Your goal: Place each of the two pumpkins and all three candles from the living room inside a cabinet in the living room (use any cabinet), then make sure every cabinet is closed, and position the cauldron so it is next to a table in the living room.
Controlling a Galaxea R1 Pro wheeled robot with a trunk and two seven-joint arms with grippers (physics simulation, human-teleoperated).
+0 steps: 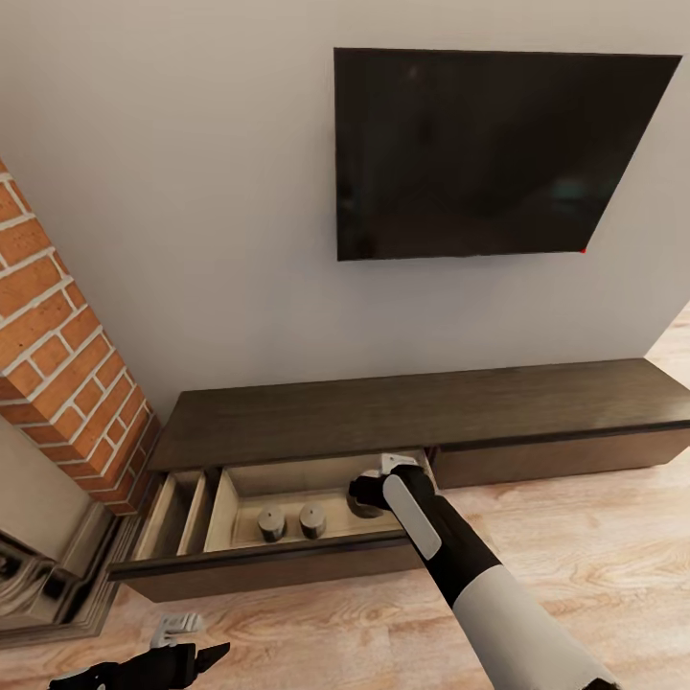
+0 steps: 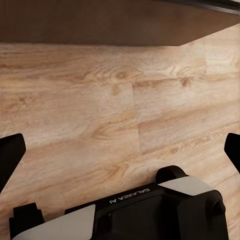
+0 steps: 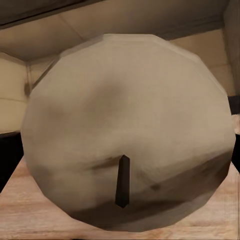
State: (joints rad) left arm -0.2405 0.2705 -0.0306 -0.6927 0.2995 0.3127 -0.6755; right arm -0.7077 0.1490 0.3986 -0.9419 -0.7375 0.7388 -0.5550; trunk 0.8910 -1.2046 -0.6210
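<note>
While two candles (image 1: 271,522) sit in the cabinet (image 1: 316,498) drawer, right gripper (image 1: 366,498) holds a third (jaws clamped); left gripper (image 2: 120,150) jaws wide.

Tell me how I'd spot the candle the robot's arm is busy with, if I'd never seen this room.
Find the black television on the wall, then the long dark cabinet beneath it, whose drawer stands pulled out. Three short grey candles sit in a row inside. Yours is the third candle, the one at the right gripper, while the other two stand free beside it.
</note>
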